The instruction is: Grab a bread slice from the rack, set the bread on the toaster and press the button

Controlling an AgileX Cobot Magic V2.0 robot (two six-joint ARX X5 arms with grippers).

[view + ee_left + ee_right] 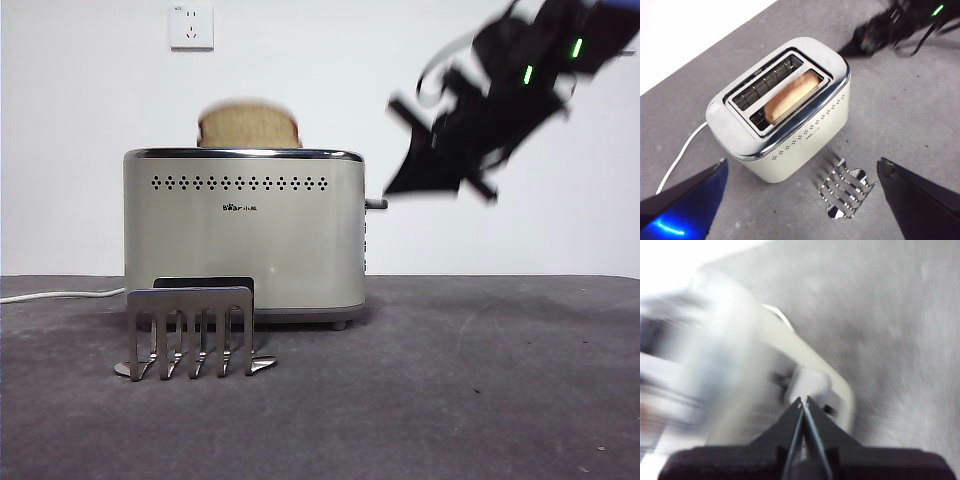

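While nearest the low camera, rack (191, 330) standing bare before toaster (245, 230). Slice of bread (249, 127) upright in a slot, crown showing. Right gripper (803, 401) clenched, just beside button (376, 203). Left gripper (800, 200) released, hovering above.

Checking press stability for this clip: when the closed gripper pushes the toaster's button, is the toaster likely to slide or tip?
Probably not tip: the toaster is broad, boxy and flat on the table. A slight slide seems possible, since the button juts sideways near the top. The right gripper, jaws shut, is at it.
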